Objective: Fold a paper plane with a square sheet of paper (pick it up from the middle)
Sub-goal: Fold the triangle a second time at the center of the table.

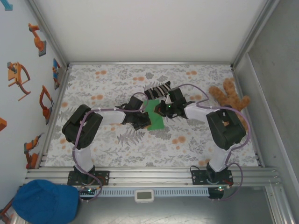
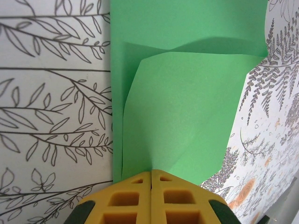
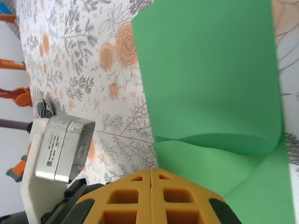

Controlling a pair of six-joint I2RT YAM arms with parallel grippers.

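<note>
Green square sheet of paper (image 1: 155,117) at middle of tabletop (image 1: 112,151), one flap curled over. Jaws of left gripper (image 2: 151,173) clamped on flap's tip, seemingly holding the paper in place. Jaws of right gripper (image 3: 151,171) together at sheet's edge, probably working along it.

Bright, even, diffuse light from above. A soft-edged shadow sits under the lifted fold of the square sheet of paper (image 2: 187,107). No glare on the sheet. The desk (image 2: 51,93) print beside the sheet is sharp; the overhead view is slightly softer.
</note>
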